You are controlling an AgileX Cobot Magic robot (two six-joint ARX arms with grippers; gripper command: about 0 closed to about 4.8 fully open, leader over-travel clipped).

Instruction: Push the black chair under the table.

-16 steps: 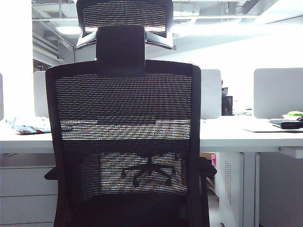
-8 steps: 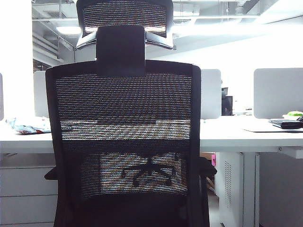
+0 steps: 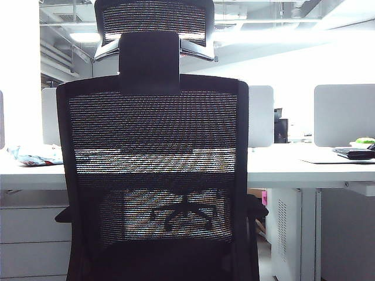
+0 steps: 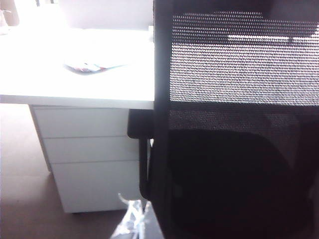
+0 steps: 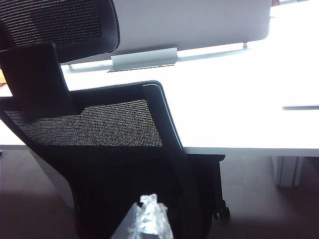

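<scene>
While the exterior view is filled by the mesh back of the black chair, neither arm appears in it. The chair faces the table, headrest upright; its seat is hidden here. Through the mesh, another chair's star base shows under the desk.

Left wrist view: chair's left frame edge beside the white drawer cabinet, armrest just below the tabletop edge. Left gripper shows only a pale, shiny tip; open or closed, cannot tell.

Right wrist view: chair back from above, a caster under the tabletop edge. Right gripper likewise a shiny tip; state unreadable.
</scene>
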